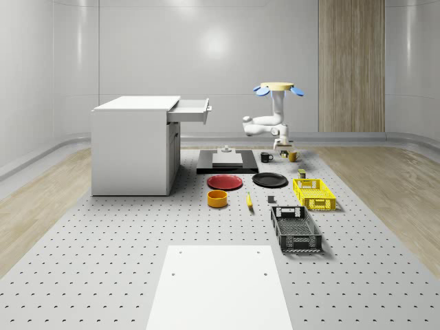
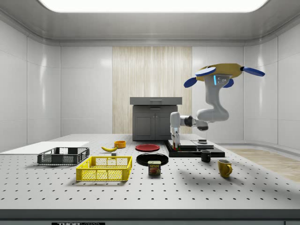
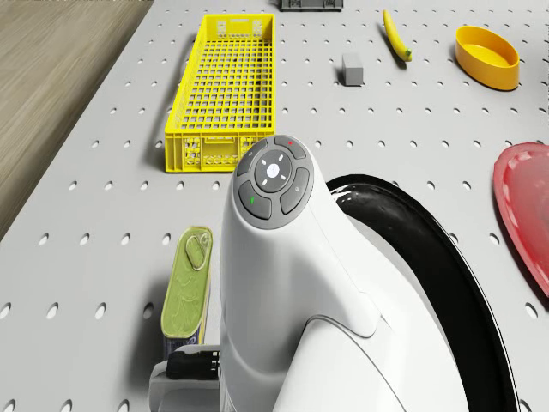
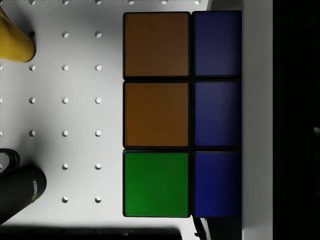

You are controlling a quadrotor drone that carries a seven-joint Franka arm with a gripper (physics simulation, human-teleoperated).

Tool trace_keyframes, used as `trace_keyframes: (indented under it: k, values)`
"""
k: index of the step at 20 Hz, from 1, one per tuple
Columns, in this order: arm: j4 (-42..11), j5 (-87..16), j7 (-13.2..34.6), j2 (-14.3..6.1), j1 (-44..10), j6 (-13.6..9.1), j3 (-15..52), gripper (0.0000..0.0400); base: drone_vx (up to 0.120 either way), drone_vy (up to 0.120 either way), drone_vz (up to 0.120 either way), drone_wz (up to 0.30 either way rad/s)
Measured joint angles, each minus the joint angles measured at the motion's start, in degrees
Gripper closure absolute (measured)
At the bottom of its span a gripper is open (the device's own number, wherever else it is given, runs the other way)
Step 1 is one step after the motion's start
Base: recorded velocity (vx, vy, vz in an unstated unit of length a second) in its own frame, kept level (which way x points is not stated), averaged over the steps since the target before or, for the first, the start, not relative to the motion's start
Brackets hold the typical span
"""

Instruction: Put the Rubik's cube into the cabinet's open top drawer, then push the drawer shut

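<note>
Above the far end of the perforated grey bench point(image 1: 103, 275), the drone point(image 1: 278, 87) is hovering on blue rotors, its glossy white arm point(image 3: 300, 292) folding down between the black mug point(image 1: 267, 157) and the yellow mug point(image 1: 292, 156). The jaws are hanging low there, just over the bench; whether they are clenched or released cannot be told.

Directly beneath the wrist, the Rubik's cube point(image 4: 157, 115) is showing 6 square stickers split by black seams: 1 column of 2 orange and 1 green, and beside it a shaded column of 3 blue. Its faces are looking flat and matte. The rounded yellow mug and the dark mug are sitting on the bench near the cube's orange and green side. Whether the cube is resting on the bench or lifted off it cannot be told.

Well apart from it, the boxy white cabinet point(image 1: 130, 151) is standing with its top drawer point(image 1: 192, 110) pulled out.

Nearer the middle, a shiny black plate point(image 1: 269, 179) and a red plate point(image 1: 225, 181) are lying flat. A yellow mesh crate point(image 1: 314, 194), a black mesh crate point(image 1: 295, 229), a round orange bowl point(image 1: 217, 199), a banana point(image 1: 249, 200) and a rectangular tin point(image 3: 186, 287) are lying around them.
</note>
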Motion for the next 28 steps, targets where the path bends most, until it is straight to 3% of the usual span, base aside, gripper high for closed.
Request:
trace_keyframes:
  k: [28]
  values:
    - [0.19, 1.96, 0.84, -4.33, -0.97, 3.97, 0.68, 0.0075, 0.0, -0.12, 0.12, 0.0]
